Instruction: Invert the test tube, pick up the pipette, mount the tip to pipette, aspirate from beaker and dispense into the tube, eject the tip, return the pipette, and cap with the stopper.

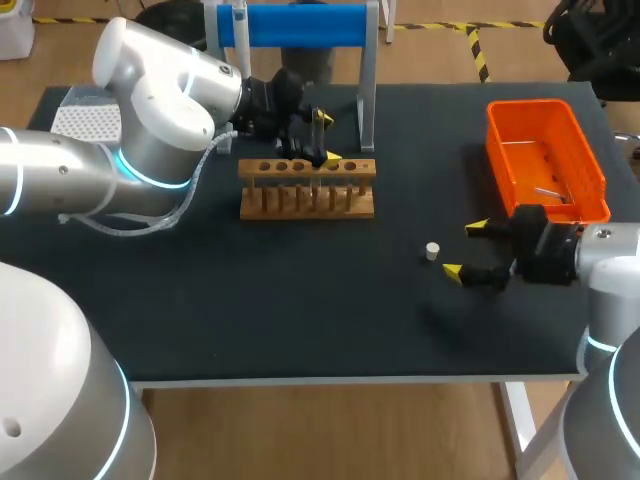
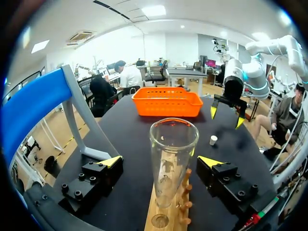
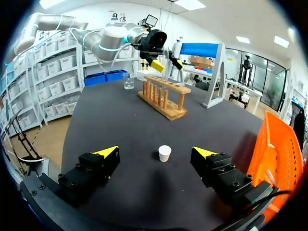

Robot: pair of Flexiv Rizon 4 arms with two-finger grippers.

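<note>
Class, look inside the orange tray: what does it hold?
The orange tray holds one thin pale item on its floor, too small to identify. The near wall covers a strip of that floor.

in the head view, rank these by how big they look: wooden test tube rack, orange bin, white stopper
1. orange bin, largest
2. wooden test tube rack, somewhat smaller
3. white stopper, by far the smallest

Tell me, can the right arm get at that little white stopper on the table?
Probably yes. The right end effector is open, the stopper stands just ahead of its fingers, and only bare table lies between them.
</note>
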